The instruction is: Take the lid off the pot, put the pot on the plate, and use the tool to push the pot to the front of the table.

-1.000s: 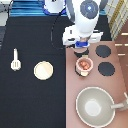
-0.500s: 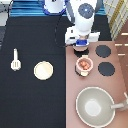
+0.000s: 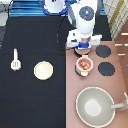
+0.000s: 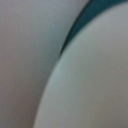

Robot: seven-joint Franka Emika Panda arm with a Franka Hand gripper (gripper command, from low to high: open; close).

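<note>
The claw (image 3: pixel 83 48) hangs over the brownish-pink stove (image 3: pixel 95 75), just toward the exterior view's top from the pot (image 3: pixel 84 64); it is closed, and the pot's lid is gripped in it. The pot stands on the stove with its reddish-orange contents showing (so no cover sits on it), near two black burners (image 3: pixel 104 52) at the exterior view's right. A large grey sink basin with a tap sits toward the exterior view's bottom from the pot. On the black worktop (image 3: pixel 35 100), the plate (image 3: pixel 43 70) lies bare, well apart from the pot toward the exterior view's left, and the tool (image 3: pixel 16 60) lies farther left still, handle pointing to the view's top. No writing can be read anywhere. The wrist view gives only blurred pale surfaces and a dark teal sliver.
</note>
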